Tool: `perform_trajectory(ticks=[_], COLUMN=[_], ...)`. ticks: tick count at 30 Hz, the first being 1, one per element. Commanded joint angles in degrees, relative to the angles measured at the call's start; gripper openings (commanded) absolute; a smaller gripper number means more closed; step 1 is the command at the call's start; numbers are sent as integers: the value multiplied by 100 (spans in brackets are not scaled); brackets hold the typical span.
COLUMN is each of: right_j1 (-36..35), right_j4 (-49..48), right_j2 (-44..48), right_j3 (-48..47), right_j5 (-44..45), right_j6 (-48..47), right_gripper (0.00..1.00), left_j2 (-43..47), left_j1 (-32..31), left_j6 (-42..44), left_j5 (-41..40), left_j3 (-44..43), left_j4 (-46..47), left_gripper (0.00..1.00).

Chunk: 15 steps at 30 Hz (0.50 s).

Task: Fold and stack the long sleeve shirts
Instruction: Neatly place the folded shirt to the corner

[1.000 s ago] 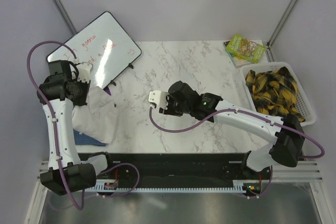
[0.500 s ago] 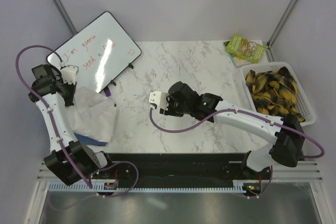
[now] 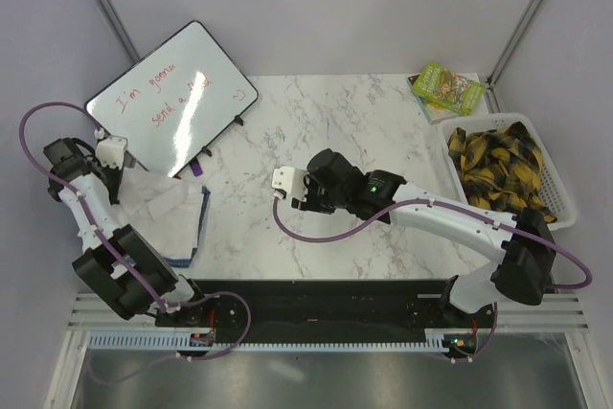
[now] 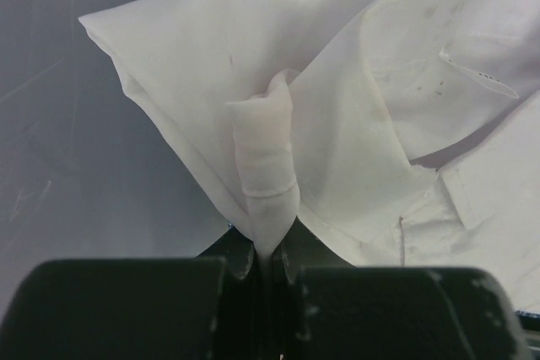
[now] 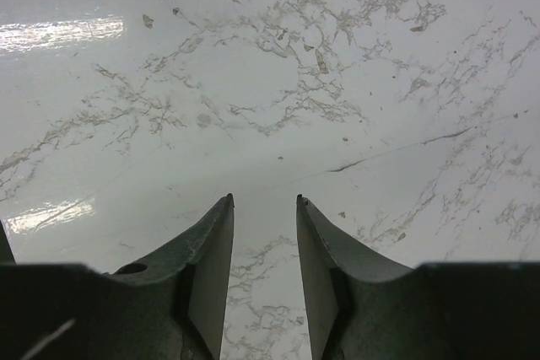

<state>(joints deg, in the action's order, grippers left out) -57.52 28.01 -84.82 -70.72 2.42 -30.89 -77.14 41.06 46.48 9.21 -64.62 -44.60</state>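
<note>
Two shirts lie stacked at the nine o'clock edge of the tabletop [image 3: 383,131]. The white shirt [image 3: 165,206] is on top. The blue check shirt [image 3: 184,258] is beneath it, with only its border showing at five o'clock of the white one. A whiteboard [image 3: 177,93] stands just beside the pile at twelve o'clock.

Left claw [image 4: 268,255]: at ten o'clock of the pile, clenched on a rolled pinch of the white shirt. In the wrist view the cloth rises from the shut jaws into a peaked fold. Judgement: the edge is held up and outward to draw the garment flat or to carry a fold across, with the blue shirt serving as base of the stack.

Right claw [image 5: 263,208]: near the tabletop's centre, pointing toward nine o'clock and hovering over bare marble. Its jaws are partly parted, with nothing between them and nothing touched. Judgement: it is parked well apart to leave the left arm room.

A basket [image 3: 563,210] at three o'clock holds yellow-and-black cloth, remote from the work.
</note>
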Motion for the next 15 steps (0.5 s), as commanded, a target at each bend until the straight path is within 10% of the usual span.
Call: perform_trajectory(ticks=[1, 4, 10, 15], right_j1=[21, 21, 30, 118], right_j4=[38, 55, 73, 91], right_j2=[-8, -17, 9, 132], right_j3=[5, -12, -21, -38], right_j5=[22, 22, 84, 57], right_j6=[5, 5, -13, 31], right_gripper=[43, 43, 45, 48], left_j2=[-178, -327, -108, 261], left_j1=[131, 174, 245, 157], left_j6=[432, 336, 283, 186], left_j5=[72, 46, 186, 704], left_j3=[11, 11, 11, -691], left_j4=[786, 848, 708, -39], left_gripper=[2, 3, 62, 92])
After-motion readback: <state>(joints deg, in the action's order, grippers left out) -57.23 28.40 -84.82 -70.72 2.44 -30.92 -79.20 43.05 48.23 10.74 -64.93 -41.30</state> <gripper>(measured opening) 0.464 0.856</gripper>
